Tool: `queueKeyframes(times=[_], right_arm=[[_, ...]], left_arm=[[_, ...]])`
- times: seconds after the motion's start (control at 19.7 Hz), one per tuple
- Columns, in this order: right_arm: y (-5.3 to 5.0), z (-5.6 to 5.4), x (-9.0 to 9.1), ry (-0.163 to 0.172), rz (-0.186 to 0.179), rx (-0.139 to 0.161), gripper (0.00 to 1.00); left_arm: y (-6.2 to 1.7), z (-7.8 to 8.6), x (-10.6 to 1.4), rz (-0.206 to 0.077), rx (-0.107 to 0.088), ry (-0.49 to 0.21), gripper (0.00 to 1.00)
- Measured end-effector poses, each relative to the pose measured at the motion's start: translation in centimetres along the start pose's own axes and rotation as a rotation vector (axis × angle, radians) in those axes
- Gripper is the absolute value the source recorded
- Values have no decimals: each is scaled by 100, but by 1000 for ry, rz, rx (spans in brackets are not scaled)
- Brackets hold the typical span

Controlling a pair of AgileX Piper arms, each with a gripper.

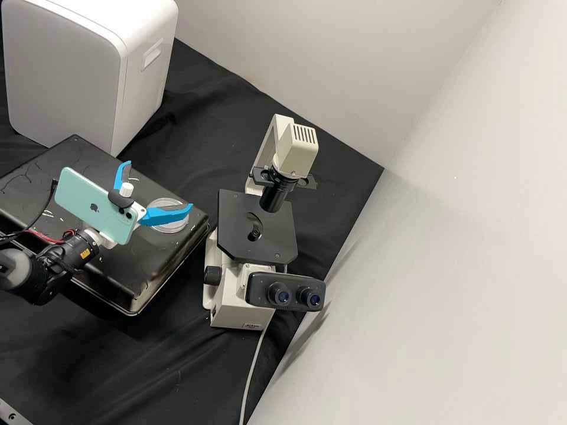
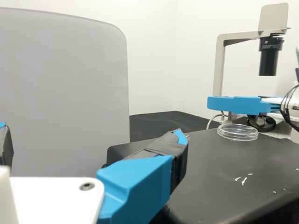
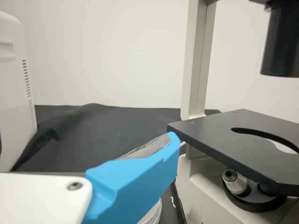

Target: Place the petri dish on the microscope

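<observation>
Nothing of the job is done yet, as far as I can see. The petri dish [image 2: 237, 132] sits flat on the black tray [image 1: 118, 277] just beside the microscope [image 1: 236, 295], and the dark stage [image 1: 266, 236] where it belongs is bare. The right gripper [image 1: 147, 193] hangs over the dish with its blue fingers spread wide and nothing held. One finger lies across the dish in the high view, but the left wrist view shows a gap between that finger and the rim, so I'd call it hovering and not touching. The left gripper [image 2: 88, 149] is low near the tray's far end, facing the white box [image 1: 88, 65], also wide apart and empty. What's left is the whole business: closing on the dish, lifting it, carrying it across to the stage and setting it over the opening. Some things I can't settle. The mint-green phone [image 1: 94, 203] on the right wrist hides part of the gripper's body. The right wrist view catches one finger and a sliver of dish beneath it. The left gripper's far finger is cut off at the edge, and whether the dish has a lid on it I couldn't say.
</observation>
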Motion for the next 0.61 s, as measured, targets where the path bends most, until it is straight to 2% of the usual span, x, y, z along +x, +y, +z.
queueKeyframes(times=[0.1,0.25,0.46,0.61], right_arm=[[-19,-5,-22,1,1,5,100],[-71,2,-43,-2,-18,7,100],[-166,69,-54,-39,-49,12,100],[-234,79,-52,-47,-72,15,100]], left_arm=[[0,0,0,0,0,0,100],[0,0,0,0,0,0,100],[-3,0,1,-2,1,0,100],[-14,-2,5,-6,3,2,100]])
